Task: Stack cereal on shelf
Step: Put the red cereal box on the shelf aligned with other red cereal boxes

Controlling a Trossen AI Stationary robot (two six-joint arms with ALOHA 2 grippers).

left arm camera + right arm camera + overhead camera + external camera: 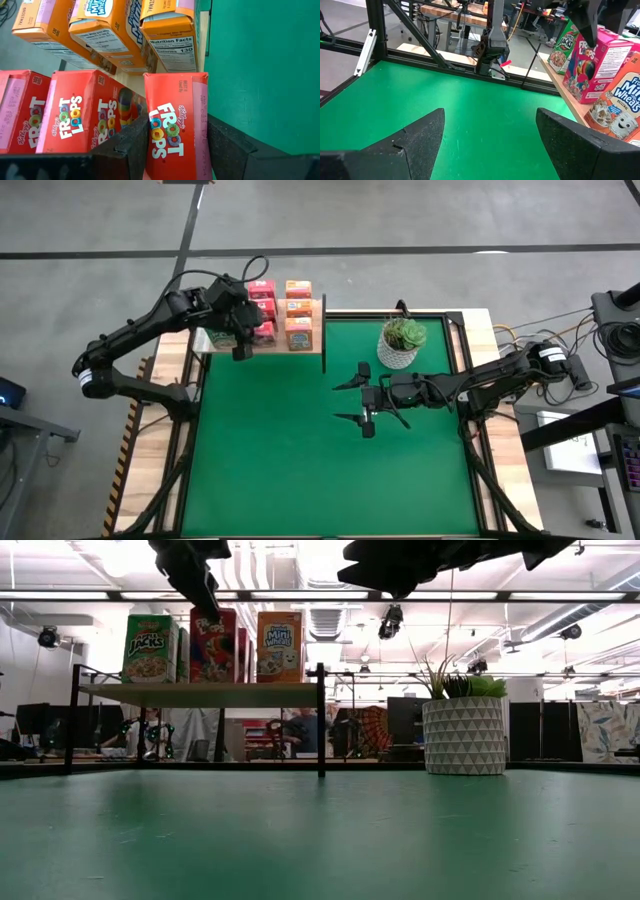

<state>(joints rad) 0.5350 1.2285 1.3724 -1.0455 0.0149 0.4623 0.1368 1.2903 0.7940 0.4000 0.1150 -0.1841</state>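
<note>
Several small cereal boxes stand upright on the light-wood shelf [200, 694] at the table's far left: three orange ones [125, 35], pink ones [75, 115] and a green one [150, 648]. My left gripper [177, 120] reaches over the shelf [315, 330] and is shut on the nearest pink box [175, 125]. That box also shows in the low view [212, 645]. My right gripper [338, 402] hovers open over the middle of the green table with nothing between its fingers [420, 135]. My left gripper pinches the pink box between its two fingers, one on each broad face [150, 135], just under the box's top. The fingers come slanting down from the table's left and lie along the box's top. The box stands upright, its bottom on the shelf top [212, 682].
A white patterned plant pot [400, 345] stands at the table's far right, close to my right arm. The shelf's dark metal uprights [320, 720] stand on the green mat. The near half of the mat [330, 480] is bare.
</note>
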